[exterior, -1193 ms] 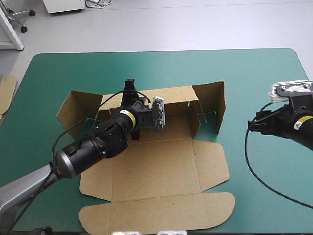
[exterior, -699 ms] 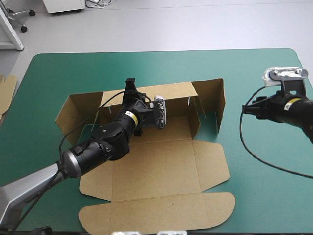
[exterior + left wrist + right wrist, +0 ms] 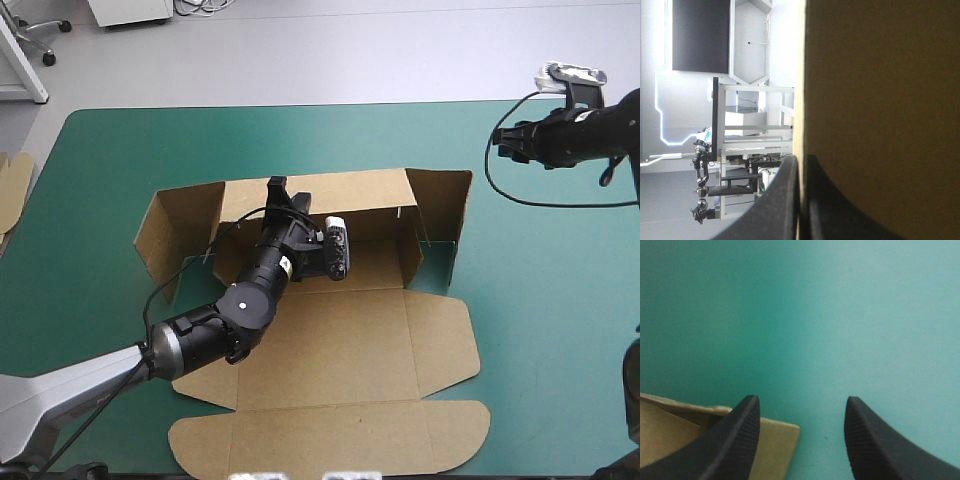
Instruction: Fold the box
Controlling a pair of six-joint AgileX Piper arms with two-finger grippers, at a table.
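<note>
Right black-finned claw has swung off to the far right corner of the teal-green desk since earlier, spread wide and empty. The left black-finned claw stays clamped on the raised back wall of the brown cardboard box, mid-desk, lid flat toward the near edge. Board looks light, stiff and slidey, so I'd pinch wall edges near creases.

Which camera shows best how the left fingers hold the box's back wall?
The left wrist view: the wall has its edge running between the black fingers, which are all but shut on it. The high view shows the whole box but little of the hold. The right wrist view shows only one corner of the box.
</note>
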